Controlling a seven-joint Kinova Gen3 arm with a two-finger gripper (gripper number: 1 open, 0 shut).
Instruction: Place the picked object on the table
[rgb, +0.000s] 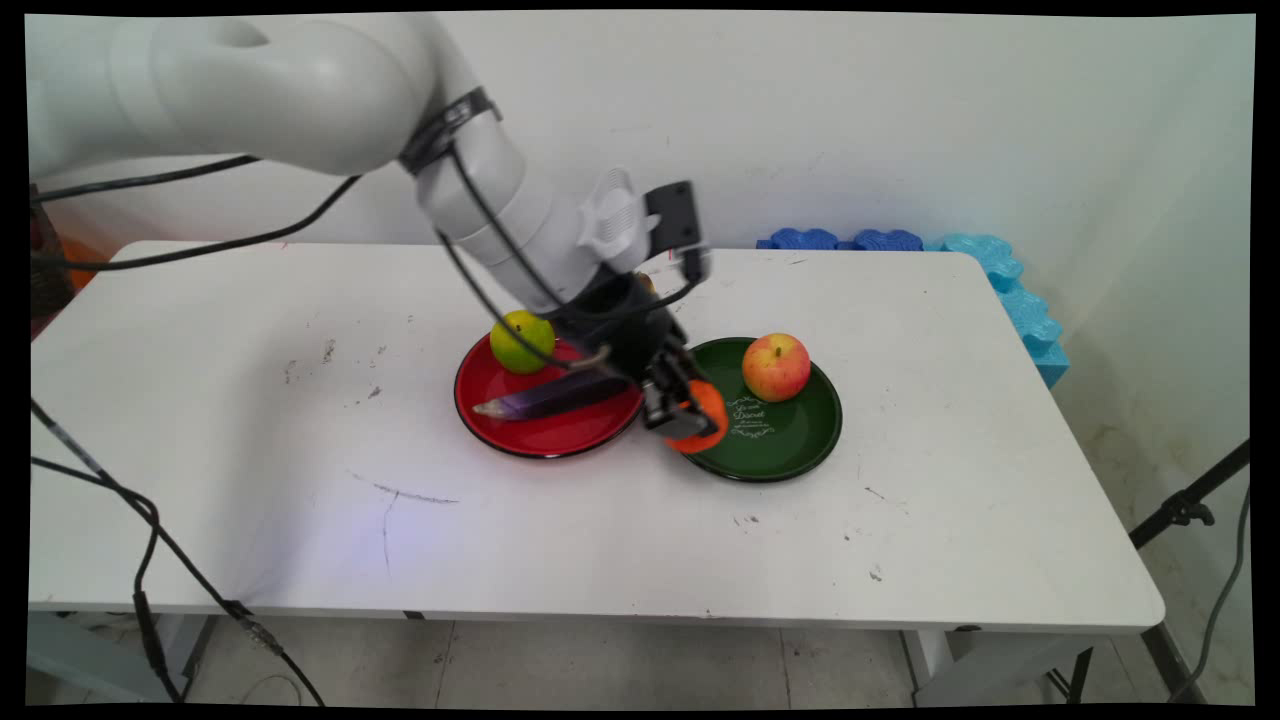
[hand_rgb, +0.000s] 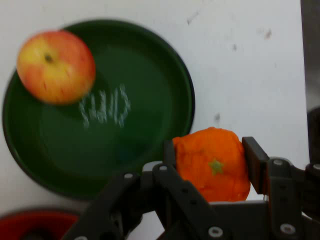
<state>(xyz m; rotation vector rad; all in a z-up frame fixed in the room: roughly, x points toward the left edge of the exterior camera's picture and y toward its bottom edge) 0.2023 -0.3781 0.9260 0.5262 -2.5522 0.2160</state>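
Gripper (rgb: 688, 412): clamped on an orange (rgb: 703, 416), one finger pressed on each flank, as is shown in the hand view; the stem dimple is turned toward the hand camera.
Orange: held at the near-left rim of the green plate (rgb: 800, 440); whether it is touching the rim or just above it cannot be told from either view.
Step in hand: judged to be a carry of the orange at the plate's edge. The squeeze is best kept even, since the fruit looks soft and round and could be rolled out from between the pads; the rim should be cleared rather than clipped.
Green plate: an apple (rgb: 776, 366) is held in its far part, well apart from the orange; white lettering is printed in the middle, which is otherwise bare.
Red plate (rgb: 540, 435): set just left of the green one; a green-yellow citrus-like fruit (rgb: 520, 341) is seen at its far edge and a purple eggplant (rgb: 545, 399) is laid across it.
Surface (rgb: 300, 480): white and scuffed; both plates are carried near its middle.
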